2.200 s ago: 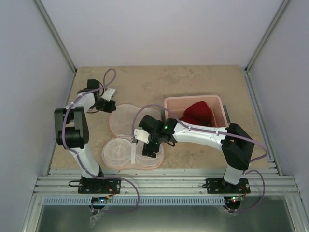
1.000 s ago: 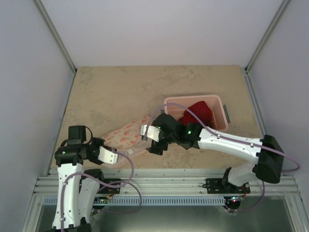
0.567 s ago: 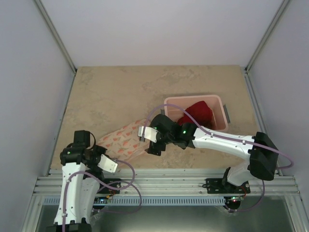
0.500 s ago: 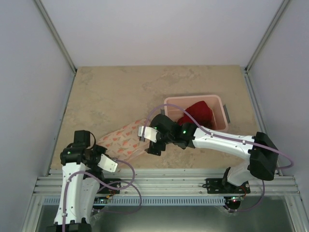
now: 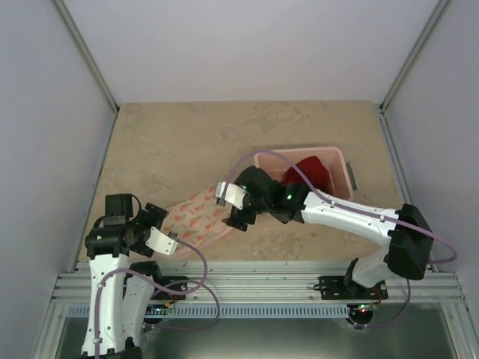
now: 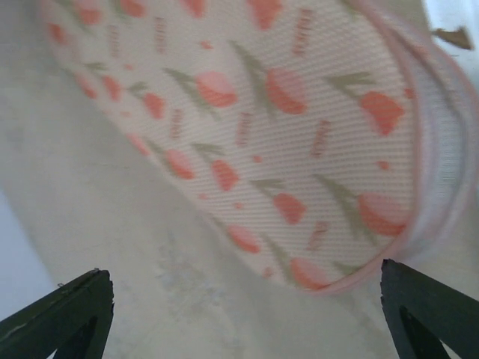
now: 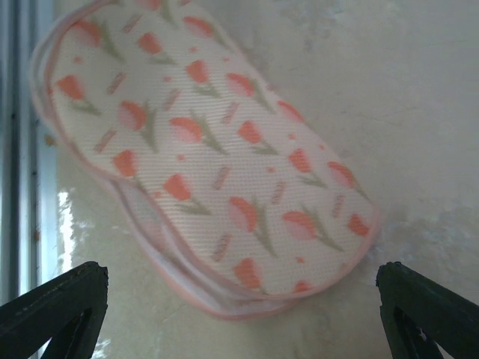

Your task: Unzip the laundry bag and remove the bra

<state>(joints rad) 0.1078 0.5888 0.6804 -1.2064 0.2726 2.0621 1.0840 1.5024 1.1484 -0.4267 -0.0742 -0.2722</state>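
Printed bag (image 5: 196, 218) lies flat on tabletop (image 5: 187, 142), lower left of centre in top view, print side up, pink rim along its edge. L tool (image 5: 159, 226) sits at the bag's lower-left end, fingers spread wide, nothing held. R tool (image 5: 233, 207) hangs over the bag's upper-right end, also spread wide & empty; its wrist view shows the bag beyond the fingertips. Dark red bra (image 5: 307, 173) sits in pink tub (image 5: 338, 161), right of centre, apart from the bag.

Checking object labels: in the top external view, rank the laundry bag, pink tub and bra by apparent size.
1 or 2: pink tub, partly hidden.
1 or 2: laundry bag, about alike, so not ranked.
3: bra, partly visible.
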